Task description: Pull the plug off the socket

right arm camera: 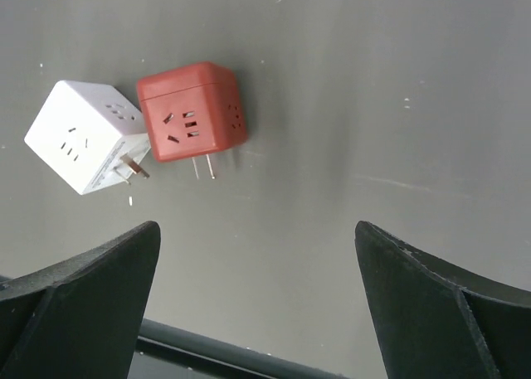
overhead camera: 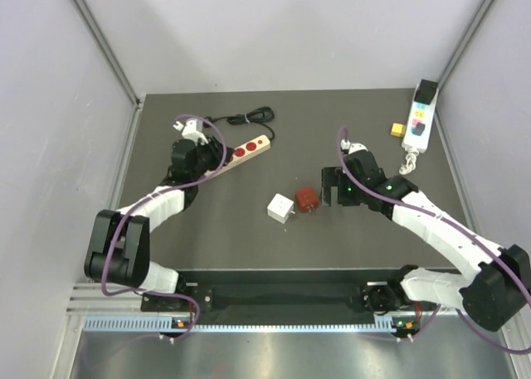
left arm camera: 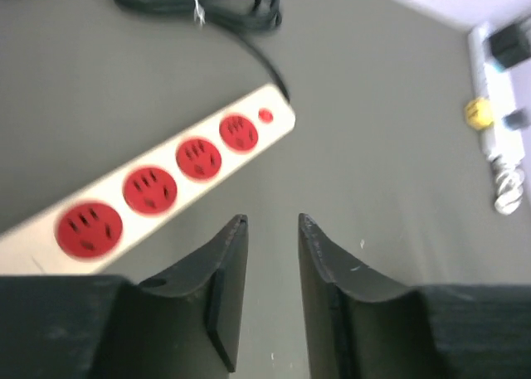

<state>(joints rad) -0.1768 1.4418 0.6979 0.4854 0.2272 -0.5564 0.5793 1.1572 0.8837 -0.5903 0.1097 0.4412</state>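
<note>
**Plug lies free of the strip, both claws empty**

The red cube plug (right arm camera: pixel 189 109) lies in the upper left of the right wrist view. Its two flat pins are bare and point toward the bottom of the frame. On its left side it touches a white cube plug (right arm camera: pixel 83 134), whose pins also show. In the top view both cubes sit near the middle of the dark table (overhead camera: pixel 232 246), well apart from the beige power strip (left arm camera: pixel 158 184). This strip runs diagonally across the left wrist view. All four of its red sockets are empty, and its black cable (left arm camera: pixel 199 2) is coiled at the top of that frame.

The right claw (right arm camera: pixel 255 230) hangs over the table, just below the red cube in its frame, with the jaws spread wide and nothing between them. The left claw (left arm camera: pixel 272 221) is beside the lower edge of the strip. It has only a narrow gap between its fingers and also holds nothing.

From this I judge that the pull itself is done and the step in hand is to move the strip with the left claw. The right arm should rise straight up first, so that its wide fingers do not sweep the cubes. The left arm should go to the strip and shift it toward the back.

A white strip (overhead camera: pixel 417 122) in the upper right of the top view has something black at its far end. I cannot tell whether that is a plug.
</note>
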